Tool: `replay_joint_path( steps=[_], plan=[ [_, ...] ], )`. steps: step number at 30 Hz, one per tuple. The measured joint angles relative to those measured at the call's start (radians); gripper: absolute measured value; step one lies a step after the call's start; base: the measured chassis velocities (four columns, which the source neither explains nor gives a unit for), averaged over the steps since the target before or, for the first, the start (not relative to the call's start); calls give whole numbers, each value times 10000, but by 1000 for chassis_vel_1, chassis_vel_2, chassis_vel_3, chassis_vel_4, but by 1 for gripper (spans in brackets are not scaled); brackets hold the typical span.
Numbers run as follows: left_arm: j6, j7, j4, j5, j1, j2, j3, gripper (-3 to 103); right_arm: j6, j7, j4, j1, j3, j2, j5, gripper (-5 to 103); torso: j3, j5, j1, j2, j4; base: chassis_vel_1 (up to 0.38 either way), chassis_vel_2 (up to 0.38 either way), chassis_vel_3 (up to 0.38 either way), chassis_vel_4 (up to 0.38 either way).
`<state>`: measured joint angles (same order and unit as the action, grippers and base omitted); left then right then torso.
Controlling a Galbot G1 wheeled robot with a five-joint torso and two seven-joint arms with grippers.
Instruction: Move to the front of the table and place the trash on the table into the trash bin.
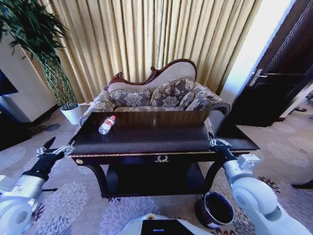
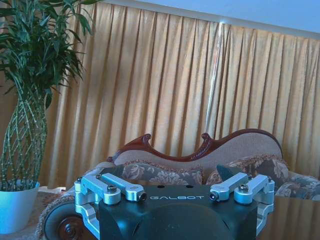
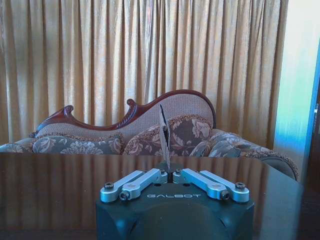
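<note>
The dark glossy table (image 1: pixel 146 139) with a gold emblem stands right in front of me. A clear plastic bottle with a red cap (image 1: pixel 106 125), the trash in view, lies on its side at the far left of the top. On the carpet by the table's right front leg sits the round dark trash bin (image 1: pixel 215 209). My left gripper (image 1: pixel 61 144) hovers open just off the table's left front corner. At the right front corner, level with the top, my right gripper (image 1: pixel 215 142) (image 3: pixel 164 137) is shut, holding a thin, flat object.
A patterned sofa (image 1: pixel 156 95) stands close behind the table, with gold curtains beyond it. A tall plant in a white pot (image 1: pixel 72 113) is at the far left and a dark door (image 1: pixel 283 78) at the right. Patterned carpet surrounds the table.
</note>
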<state>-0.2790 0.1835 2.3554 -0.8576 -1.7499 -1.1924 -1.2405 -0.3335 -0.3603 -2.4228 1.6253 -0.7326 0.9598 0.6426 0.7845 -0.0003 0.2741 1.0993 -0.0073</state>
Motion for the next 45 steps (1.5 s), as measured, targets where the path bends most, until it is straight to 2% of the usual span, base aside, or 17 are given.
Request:
replay_joint_path(
  steps=[19, 45],
  plan=[
    [20, 198, 2, 15, -81, -70, -54, 100, 1, -185, -170, 141, 109, 9, 61, 0, 0, 0, 0, 0, 0, 33, -36, -29, 35],
    [45, 411, 48, 46, -127, -232, -68, 100, 53, -228, -145, 227, 197, 101, -16, 0, 0, 0, -1, 0, -1, 115, -116, -118, 112]
  ],
)
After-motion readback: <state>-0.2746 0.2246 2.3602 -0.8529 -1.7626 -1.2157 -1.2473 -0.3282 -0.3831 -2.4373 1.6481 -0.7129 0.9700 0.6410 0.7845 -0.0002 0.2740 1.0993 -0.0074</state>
